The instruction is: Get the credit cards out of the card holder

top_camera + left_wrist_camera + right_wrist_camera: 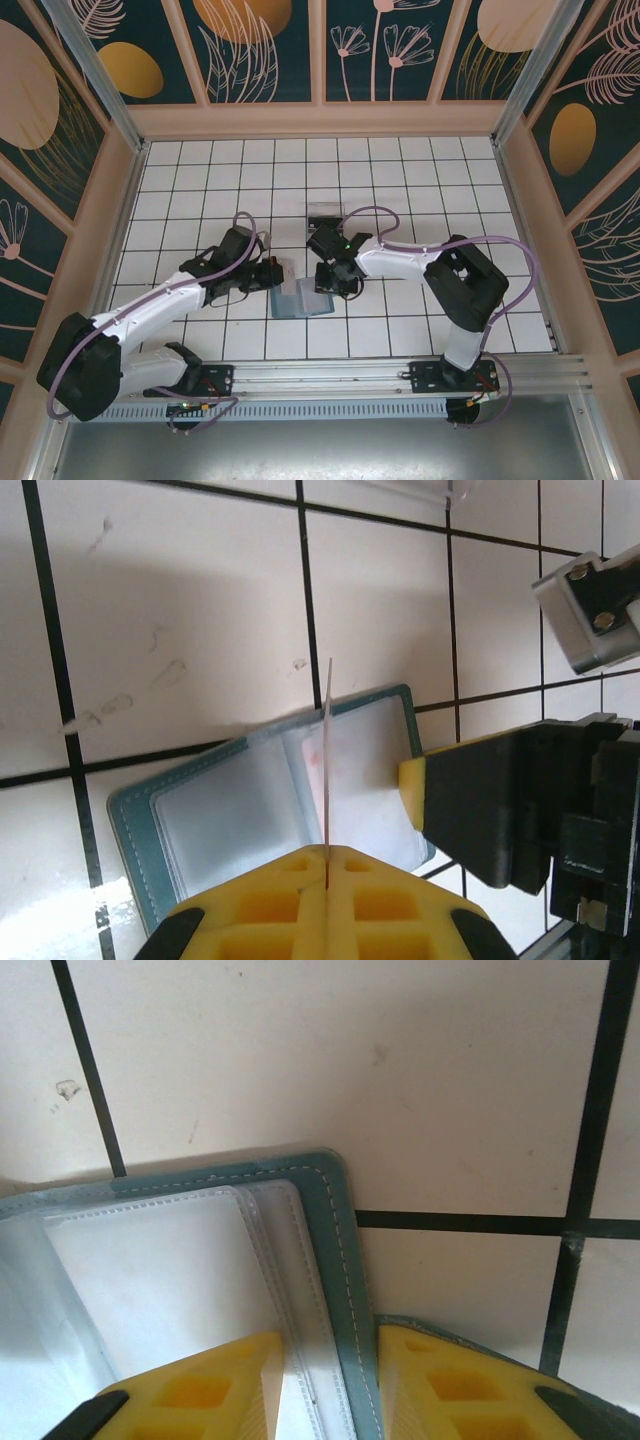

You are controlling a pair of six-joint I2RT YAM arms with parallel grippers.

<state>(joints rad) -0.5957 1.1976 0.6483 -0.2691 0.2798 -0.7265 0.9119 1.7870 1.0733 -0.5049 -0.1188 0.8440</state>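
So, left gripper point(327, 865) pinched tight on thin sheet point(329, 740) standing edge-on over open card holder point(135, 825). Credit card or sleeve leaf, can't tell. Holder lies flat on tiled table point(200, 600), between both arms. Right gripper point(330, 1390) has jaws apart, straddling holder's stitched border, looks like it's pinning it down. My worry: if that's sleeve, pull drags or tears holder. Right tips sit near edge and could slip off. Thin pinch may lose sheet too.
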